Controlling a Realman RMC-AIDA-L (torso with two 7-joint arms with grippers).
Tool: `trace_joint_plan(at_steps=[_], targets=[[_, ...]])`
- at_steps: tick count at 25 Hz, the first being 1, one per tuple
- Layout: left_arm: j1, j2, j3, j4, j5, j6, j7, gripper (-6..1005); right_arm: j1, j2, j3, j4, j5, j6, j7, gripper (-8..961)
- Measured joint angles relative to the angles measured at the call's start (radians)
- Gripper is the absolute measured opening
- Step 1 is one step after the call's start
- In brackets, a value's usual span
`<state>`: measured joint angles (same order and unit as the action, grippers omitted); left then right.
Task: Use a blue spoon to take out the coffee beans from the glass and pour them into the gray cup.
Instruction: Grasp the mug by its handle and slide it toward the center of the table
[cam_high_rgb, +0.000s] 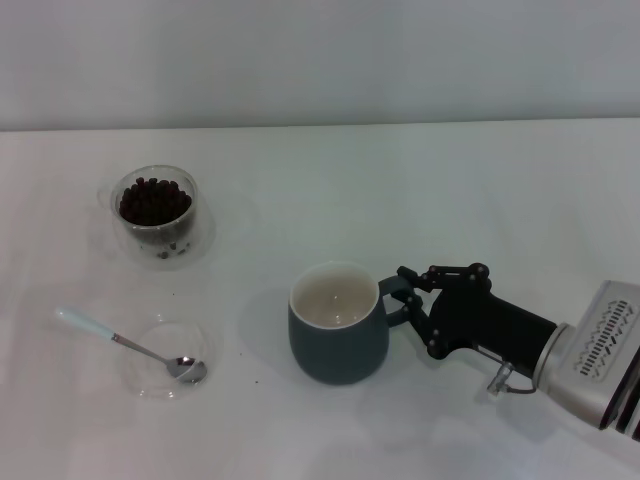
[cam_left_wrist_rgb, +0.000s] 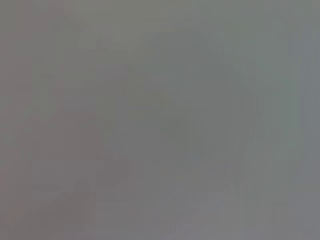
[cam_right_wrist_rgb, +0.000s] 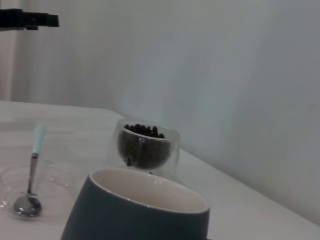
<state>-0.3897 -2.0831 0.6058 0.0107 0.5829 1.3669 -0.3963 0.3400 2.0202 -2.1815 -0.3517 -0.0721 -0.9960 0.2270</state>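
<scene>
The gray cup (cam_high_rgb: 338, 335) stands upright at the table's middle front, its cream inside bare, handle pointing right. My right gripper (cam_high_rgb: 403, 298) is at that handle, fingers closed on it. The glass (cam_high_rgb: 155, 215) sits far left, filled with coffee beans (cam_high_rgb: 154, 200). The blue spoon (cam_high_rgb: 120, 343) lies at the front left, its bowl resting in a shallow clear dish (cam_high_rgb: 150, 385). The right wrist view shows the gray cup (cam_right_wrist_rgb: 135, 215) close up, with the glass (cam_right_wrist_rgb: 145, 147) and the blue spoon (cam_right_wrist_rgb: 32, 170) beyond. My left gripper shows at the top left of that view.
White table top with a pale wall behind it. A few stray beans lie under the glass. The left wrist view is a blank grey blur. My right arm reaches in from the front right corner.
</scene>
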Motion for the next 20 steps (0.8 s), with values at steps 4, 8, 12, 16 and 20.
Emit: trace_joint_plan(at_steps=[4,8,12,16,20], targets=[[0.000,0.000,0.000,0.000,0.000,0.000,0.000,862,0.000,0.000,-0.024,-0.009,0.000,0.000,0.000,146],[0.000,0.000,0.000,-0.001,0.000,0.000,-0.001,862,0.001,0.000,-0.027,-0.011,0.000,0.000,-0.004,145],[0.002,0.000,0.000,-0.002,0.000,0.000,-0.001,861,0.001,0.000,-0.027,-0.011,-0.002,-0.005,-0.010,143],[0.002,0.000,0.000,-0.002,0.000,0.000,0.001,861,0.001,0.000,-0.025,-0.006,0.000,-0.019,-0.012,188],[0.001,0.000,0.000,-0.002,0.000,0.000,0.002,861,0.000,0.000,-0.024,-0.004,0.000,-0.020,-0.012,247]])
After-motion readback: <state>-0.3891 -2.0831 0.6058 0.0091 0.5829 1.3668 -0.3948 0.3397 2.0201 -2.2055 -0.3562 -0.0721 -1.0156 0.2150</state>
